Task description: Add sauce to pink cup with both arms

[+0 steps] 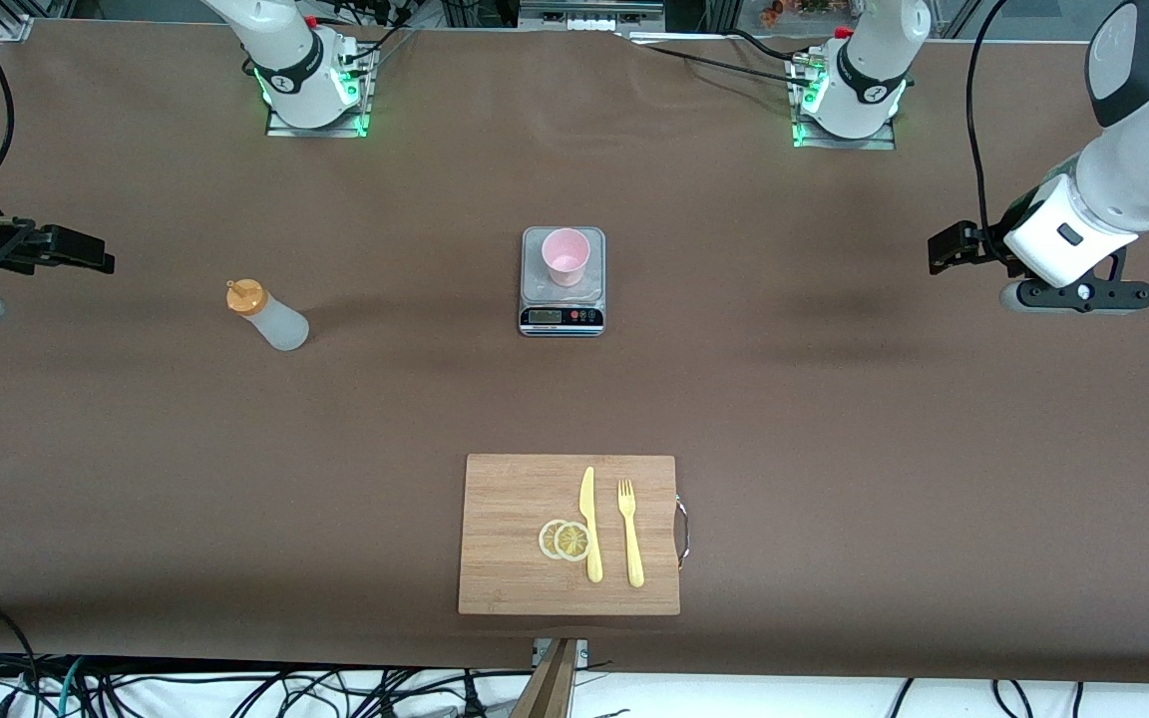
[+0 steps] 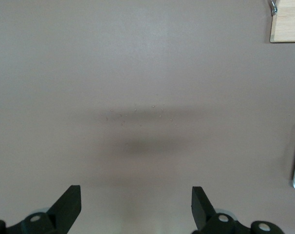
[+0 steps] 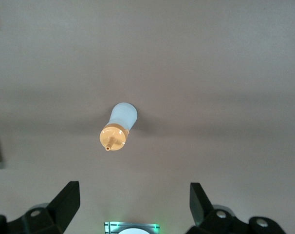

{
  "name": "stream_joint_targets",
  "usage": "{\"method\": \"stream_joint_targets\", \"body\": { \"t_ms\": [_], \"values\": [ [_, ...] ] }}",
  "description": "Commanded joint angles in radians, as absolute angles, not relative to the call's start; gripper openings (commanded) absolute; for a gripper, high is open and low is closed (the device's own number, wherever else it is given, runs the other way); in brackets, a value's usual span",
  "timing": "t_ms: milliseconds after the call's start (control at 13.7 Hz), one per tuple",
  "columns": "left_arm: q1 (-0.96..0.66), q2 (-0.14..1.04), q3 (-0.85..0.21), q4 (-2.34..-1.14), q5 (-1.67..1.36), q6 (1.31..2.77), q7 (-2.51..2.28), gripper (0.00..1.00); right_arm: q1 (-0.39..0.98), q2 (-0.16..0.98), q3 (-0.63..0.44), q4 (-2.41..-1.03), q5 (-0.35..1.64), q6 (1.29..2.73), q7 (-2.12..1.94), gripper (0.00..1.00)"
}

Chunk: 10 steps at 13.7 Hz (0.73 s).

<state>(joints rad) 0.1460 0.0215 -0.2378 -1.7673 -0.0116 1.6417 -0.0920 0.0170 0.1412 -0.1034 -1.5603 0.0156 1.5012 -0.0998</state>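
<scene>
- Standing upright on your table, the sauce (image 1: 268, 313) sits toward the right arm's end; the pink cup (image 1: 566, 256) rests on a scale (image 1: 562, 282).
- Your left gripper (image 2: 136, 204) and right gripper (image 3: 134, 202) hover released, grasping nothing.

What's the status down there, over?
Both end effectors open, waiting at the table's ends: left, right. Sauce bottle upright, untouched. Pink cup on scale. Cutting board with lemon slices, knife and fork between.

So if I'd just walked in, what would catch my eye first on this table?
Probably the pink cup standing on a small kitchen scale at the table's middle, with the sauce bottle upright toward the right arm's end. Nearer the camera, a wooden cutting board holds lemon slices, a yellow knife and fork.
</scene>
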Motion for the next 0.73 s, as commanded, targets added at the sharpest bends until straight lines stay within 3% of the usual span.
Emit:
{"method": "stream_joint_targets", "body": {
  "t_ms": [0,655],
  "values": [
    [0.146,0.025,-0.242,-1.747,0.015,1.632,-0.100,1.00,0.009,0.089,-0.083,-1.623,-0.003,1.516,-0.037,1.00],
    [0.147,0.023,-0.244,-1.747,0.014,1.632,-0.100,1.00,0.017,0.135,-0.072,-1.572,-0.018,1.514,-0.034,1.00]
  ]
}}
